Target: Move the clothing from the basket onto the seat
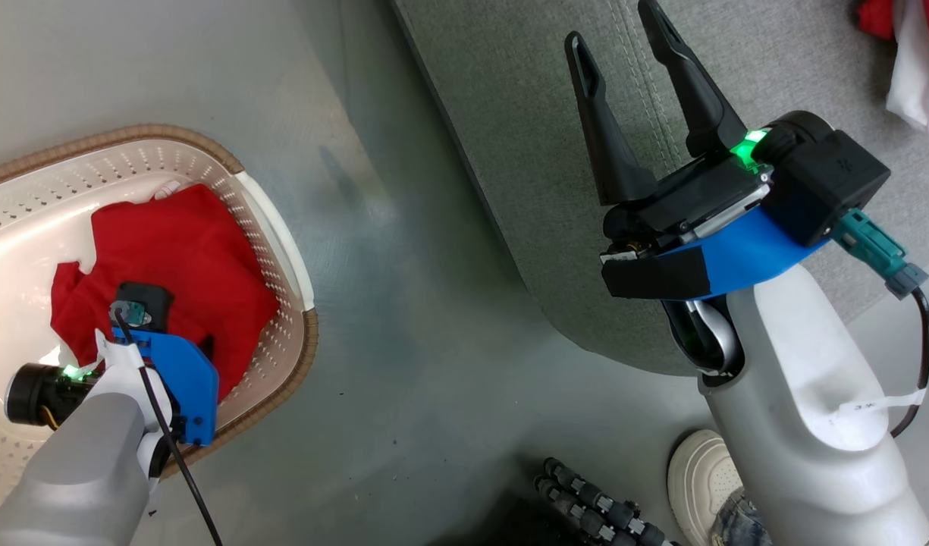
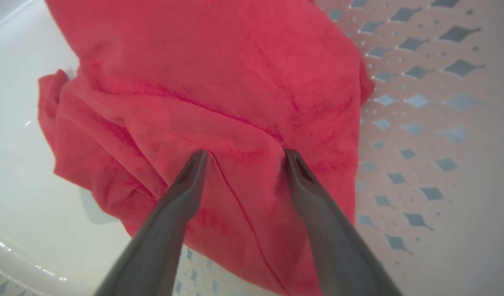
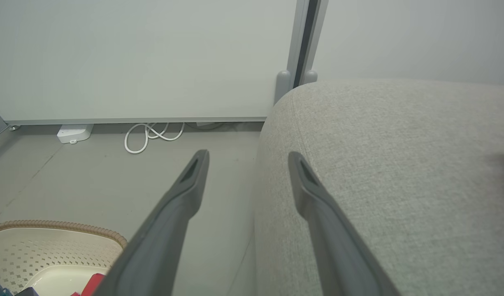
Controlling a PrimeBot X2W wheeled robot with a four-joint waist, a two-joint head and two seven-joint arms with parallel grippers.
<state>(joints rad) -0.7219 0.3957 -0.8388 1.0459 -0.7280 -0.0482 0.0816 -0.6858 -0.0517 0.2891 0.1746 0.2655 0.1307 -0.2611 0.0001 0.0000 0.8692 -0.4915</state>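
1. head view: the left arm (image 1: pixel 92 455) reaches down into the basket (image 1: pixel 282 227) at the left of the frame. it is over the red garment (image 1: pixel 206 258), which lies crumpled on the basket's bottom; the fingers are hidden under the wrist here. the right pincer (image 1: pixel 612 24) hangs spread and empty above the grey seat (image 1: pixel 510 121) at upper centre. a second garment (image 1: pixel 915 68), red and white, lies on the seat in the upper right corner.

2. left wrist view: the left pincer (image 2: pixel 243 153) is spread, both tips against the red cloth at mid-frame, with a strip of fabric and a seam (image 2: pixel 252 230) between them. nothing is pinched yet. the garment runs long from the top of the frame to the bottom, slanting slightly toward lower right, so the jaws stand across its long axis. as a crumpled heap it points no clear way. to grasp well, i judge: push the tips deeper so a thick fold bunches between them and close fully. then lift straight up until the cloth clears the rim before swinging to the seat. a thin pinch may slip.

3. right wrist view: the right pincer's fingers are apart, with floor (image 3: pixel 70 176) at left and the seat's rounded edge at right. the basket shows at lower left with a bit of red inside.
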